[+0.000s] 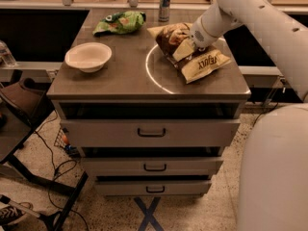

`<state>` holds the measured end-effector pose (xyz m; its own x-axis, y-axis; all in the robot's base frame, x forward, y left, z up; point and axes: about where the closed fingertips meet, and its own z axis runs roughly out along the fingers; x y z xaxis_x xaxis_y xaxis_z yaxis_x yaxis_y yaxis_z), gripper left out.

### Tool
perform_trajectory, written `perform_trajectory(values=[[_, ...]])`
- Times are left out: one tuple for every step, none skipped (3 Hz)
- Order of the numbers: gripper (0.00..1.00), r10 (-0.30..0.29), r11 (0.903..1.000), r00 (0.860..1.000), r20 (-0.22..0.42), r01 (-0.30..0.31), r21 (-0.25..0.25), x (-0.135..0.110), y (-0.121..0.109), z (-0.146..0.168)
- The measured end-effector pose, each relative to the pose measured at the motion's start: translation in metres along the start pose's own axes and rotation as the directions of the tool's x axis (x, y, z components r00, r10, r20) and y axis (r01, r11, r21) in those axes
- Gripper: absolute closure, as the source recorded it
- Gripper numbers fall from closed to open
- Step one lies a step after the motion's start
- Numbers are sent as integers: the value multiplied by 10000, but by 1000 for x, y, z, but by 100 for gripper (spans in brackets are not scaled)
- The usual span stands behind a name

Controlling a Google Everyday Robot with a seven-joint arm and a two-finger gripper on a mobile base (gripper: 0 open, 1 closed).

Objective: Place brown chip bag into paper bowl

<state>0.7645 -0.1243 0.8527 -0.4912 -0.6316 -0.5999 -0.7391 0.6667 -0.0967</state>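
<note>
The tool is down on the middle of the brown chip bag; whether it grips the bag or only touches it I cannot tell. The bag lies toward 2 o'clock on the surface, long axis running 10 to 4 o'clock. The paper bowl sits well apart at the tool's 9 o'clock, empty; the bag looks bigger, so it would likely perch on the rim

Dim, warm, tabletop glare, jaws at brown bag
</note>
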Motion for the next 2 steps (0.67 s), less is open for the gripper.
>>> perform_trajectory(values=[[100, 0, 10000, 10000, 0, 0, 0, 0, 0, 0], [100, -1, 10000, 10000, -1, 1, 1, 0, 0, 0]])
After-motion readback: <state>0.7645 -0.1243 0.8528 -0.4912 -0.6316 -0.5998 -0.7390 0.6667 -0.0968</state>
